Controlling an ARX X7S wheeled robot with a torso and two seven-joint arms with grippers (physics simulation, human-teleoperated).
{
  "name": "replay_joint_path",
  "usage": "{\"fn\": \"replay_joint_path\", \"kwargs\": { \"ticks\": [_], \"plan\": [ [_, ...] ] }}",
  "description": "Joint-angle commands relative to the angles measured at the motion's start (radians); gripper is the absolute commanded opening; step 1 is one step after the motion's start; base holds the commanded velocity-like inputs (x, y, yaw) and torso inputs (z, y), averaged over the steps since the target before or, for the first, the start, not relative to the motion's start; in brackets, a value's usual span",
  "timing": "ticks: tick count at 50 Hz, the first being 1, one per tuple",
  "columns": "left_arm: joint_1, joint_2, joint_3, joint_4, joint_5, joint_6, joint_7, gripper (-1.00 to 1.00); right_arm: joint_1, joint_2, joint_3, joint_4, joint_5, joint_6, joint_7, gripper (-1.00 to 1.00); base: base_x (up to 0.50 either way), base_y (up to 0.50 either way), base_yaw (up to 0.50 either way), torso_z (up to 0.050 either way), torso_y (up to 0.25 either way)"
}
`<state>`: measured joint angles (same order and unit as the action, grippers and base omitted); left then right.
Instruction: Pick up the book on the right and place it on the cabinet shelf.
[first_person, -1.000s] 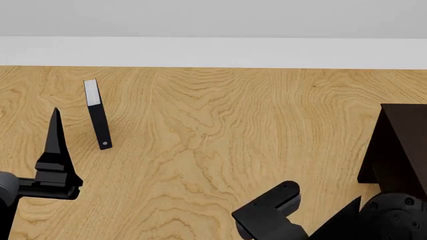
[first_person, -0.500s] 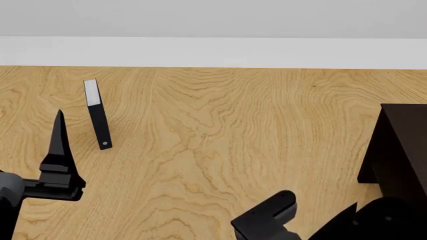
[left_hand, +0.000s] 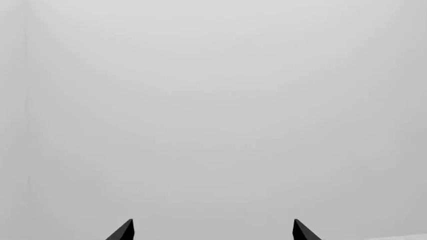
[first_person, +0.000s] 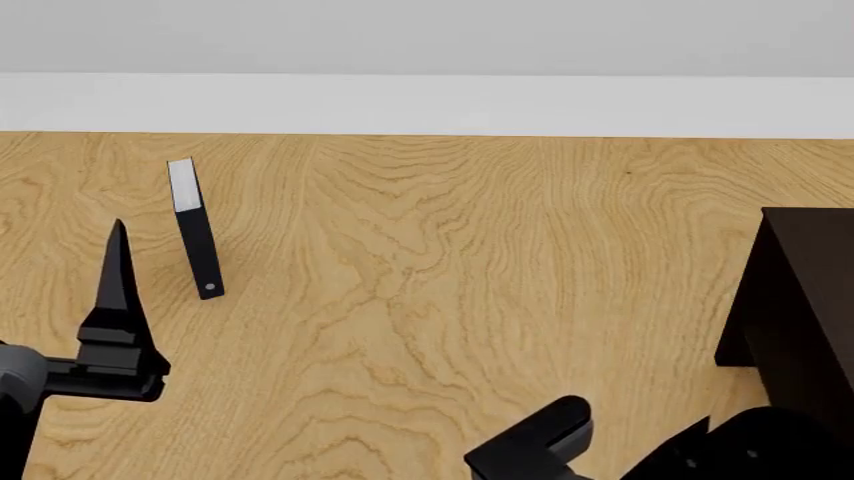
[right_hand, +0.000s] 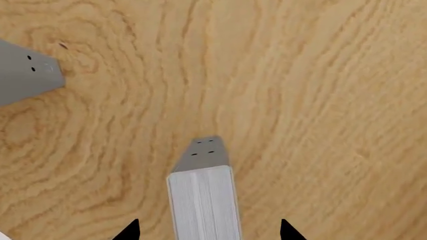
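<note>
Head view, left to right: the left gripper (first_person: 118, 290) stands upright over the wooden tabletop (first_person: 441, 260), its dark pointed fingers raised; the left wrist view shows two tips spread well apart against blank grey, nothing between them. Just beside it, further back, a thin black book with a white end (first_person: 195, 228) stands on the table — not the target. At the lower right the right gripper (right_hand: 208, 231) is mostly hidden below the head frame, and the boxy, almost black cabinet (first_person: 801, 300) sits at the right edge. In the right wrist view the thick plain light-grey book (right_hand: 203, 200) stands on the wood directly between two dark fingertips that are set apart on either side of it, not touching its covers; a second grey book of the same look (right_hand: 27, 72) shows at the edge of that view, well apart. Judgement: the approach is lined up, jaws open, grasp not yet made. Risks — a fingertip landing on the top edge could tip the standing book; closing too near the top may give a shallow grip on smooth covers, and the book could slip or swing during the carry. The cabinet lies close to the right arm, so a hurried lift could clip its panel.
</note>
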<state>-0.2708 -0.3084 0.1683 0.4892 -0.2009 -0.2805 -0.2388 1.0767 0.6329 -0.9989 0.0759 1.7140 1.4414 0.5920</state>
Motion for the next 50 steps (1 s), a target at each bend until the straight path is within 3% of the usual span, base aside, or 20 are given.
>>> {"fn": "replay_joint_path", "kwargs": {
  "ticks": [1, 9, 10, 23, 41, 50],
  "plan": [
    [-0.002, -0.003, 0.002, 0.001, -0.003, 0.0, -0.005, 1.0, -0.002, -0.008, -0.024, 0.013, -0.046, -0.019, -0.052, 1.0, 0.0, 0.0, 0.0, 0.0, 0.0],
    [-0.002, -0.006, 0.003, 0.001, -0.004, 0.0, -0.008, 1.0, 0.0, -0.007, -0.035, 0.008, -0.046, -0.024, -0.049, 1.0, 0.0, 0.0, 0.0, 0.0, 0.0],
    [-0.002, -0.007, 0.001, 0.005, -0.007, -0.004, -0.009, 1.0, 0.004, -0.005, -0.035, 0.006, -0.04, -0.021, -0.046, -1.0, 0.0, 0.0, 0.0, 0.0, 0.0],
    [-0.003, -0.011, 0.005, 0.003, -0.01, 0.001, -0.012, 1.0, 0.034, 0.008, -0.044, -0.028, -0.022, -0.023, 0.025, -1.0, 0.0, 0.0, 0.0, 0.0, 0.0],
    [-0.002, -0.017, 0.006, 0.011, -0.016, -0.001, -0.019, 1.0, 0.203, 0.045, 0.018, -0.162, 0.18, -0.095, 0.412, -1.0, 0.0, 0.0, 0.0, 0.0, 0.001],
    [-0.005, -0.019, 0.008, 0.005, -0.015, 0.002, -0.023, 1.0, 0.276, 0.003, -0.013, -0.1, 0.201, -0.086, 0.482, -1.0, 0.0, 0.0, 0.0, 0.0, 0.0]
  ]
}}
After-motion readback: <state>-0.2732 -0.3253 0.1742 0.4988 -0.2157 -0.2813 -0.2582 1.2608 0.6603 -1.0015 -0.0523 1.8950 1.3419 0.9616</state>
